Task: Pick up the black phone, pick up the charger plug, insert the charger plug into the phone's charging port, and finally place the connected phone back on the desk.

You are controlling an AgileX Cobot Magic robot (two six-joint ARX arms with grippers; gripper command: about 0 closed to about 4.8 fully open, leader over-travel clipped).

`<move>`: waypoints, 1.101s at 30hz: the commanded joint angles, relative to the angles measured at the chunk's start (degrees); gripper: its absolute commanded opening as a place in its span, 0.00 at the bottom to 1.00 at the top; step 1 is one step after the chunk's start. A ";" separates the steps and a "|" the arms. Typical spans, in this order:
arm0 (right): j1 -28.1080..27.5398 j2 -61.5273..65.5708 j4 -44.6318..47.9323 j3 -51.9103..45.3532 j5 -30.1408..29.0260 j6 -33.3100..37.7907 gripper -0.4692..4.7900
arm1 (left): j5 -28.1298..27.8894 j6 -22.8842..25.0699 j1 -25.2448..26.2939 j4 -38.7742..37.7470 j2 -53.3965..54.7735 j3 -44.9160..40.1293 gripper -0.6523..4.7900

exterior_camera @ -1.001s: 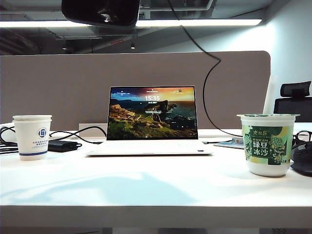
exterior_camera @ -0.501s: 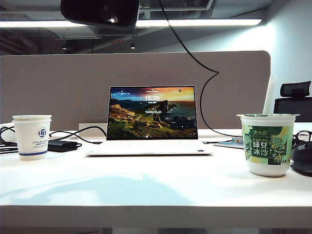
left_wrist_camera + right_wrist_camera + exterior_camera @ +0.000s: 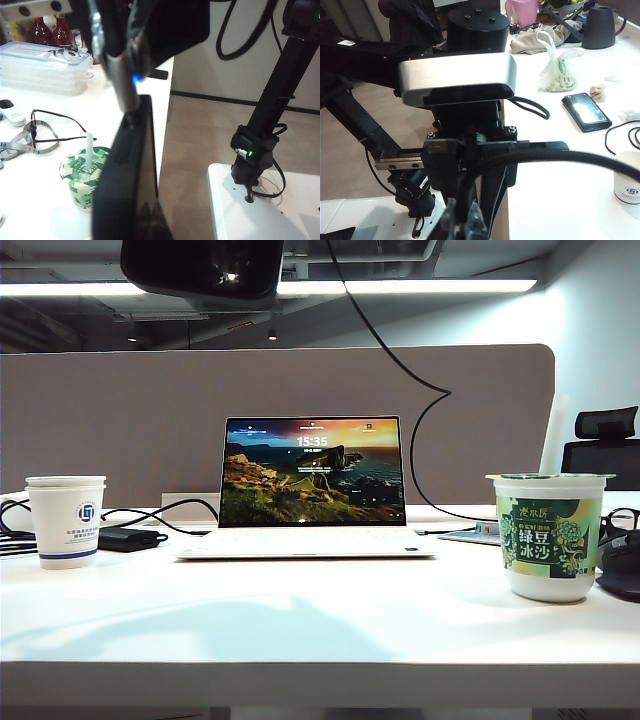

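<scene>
Black phone (image 3: 145, 150) 1: left gripper (image 3: 131, 200) | charger plug (image 3: 123, 86) 1: right gripper (image 3: 464, 222)

An office — desk (image 3: 300, 625), partition panel (image 3: 130, 420), open laptop (image 3: 310, 490), office chair (image 3: 605, 445).

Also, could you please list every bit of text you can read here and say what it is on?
"15:35": laptop lock screen.
"绿豆冰沙": green tub label; the line above it is too small to read.
Paper cup: blue logo; the print under it is too small to read.
Both wrist views: nothing legible.
</scene>
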 commanded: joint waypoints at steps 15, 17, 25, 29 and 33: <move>1.16 -0.22 -2.54 0.20 1.84 -2.36 0.08 | 0.83 0.04 0.00 1.92 -0.31 0.46 0.11; 2.03 -0.22 -2.80 0.20 2.82 -3.30 0.08 | 0.72 0.09 0.00 1.40 -0.31 0.44 0.11; 3.21 -0.04 -7.21 0.20 7.41 -5.29 0.08 | 0.61 0.17 0.00 1.18 -0.31 0.46 0.11; 2.14 -0.44 -7.13 0.20 8.76 -4.81 0.26 | 0.57 0.59 0.00 1.16 -0.31 0.46 0.11; 0.90 -1.75 -7.13 0.20 12.55 -4.44 0.65 | 0.24 1.03 0.00 1.14 -0.31 0.46 0.11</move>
